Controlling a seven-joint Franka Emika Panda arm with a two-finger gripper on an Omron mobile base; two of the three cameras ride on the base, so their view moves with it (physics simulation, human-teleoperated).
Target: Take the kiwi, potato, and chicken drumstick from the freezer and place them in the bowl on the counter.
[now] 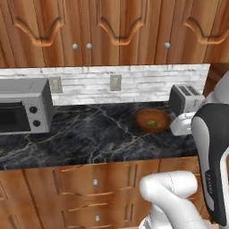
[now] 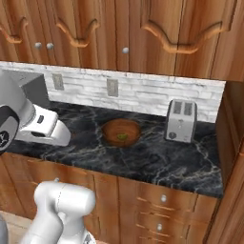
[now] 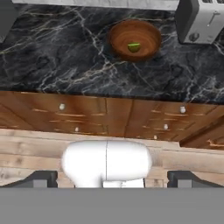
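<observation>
Warm wooden cupboards and a pale brick backsplash frame the black marble bench (image 1: 89, 134), with brown drawers (image 3: 109, 116) under its front edge. Nearest the camera on the hand, the pincer (image 3: 112, 178) stands wide open and empty, its two dark tips set far apart, well back from the bench's front edge and looking down over the drawers.

Farther in, toward the bench's rear right part, the wooden bowl (image 3: 134, 39) holds the kiwi (image 3: 134, 46), cut face bright green, resting near the bowl's middle. Potato and drumstick are therefore still to fetch, I judge, and the freezer lies outside these views.

Just beside the bowl, at the back right, stands the toaster (image 2: 181, 120); the microwave (image 1: 24, 106) sits at the back left. The likely trouble: a later drop made from high or off-centre could bounce the kiwi out over the shallow rim, or the arm could clip the toaster while reaching in.
</observation>
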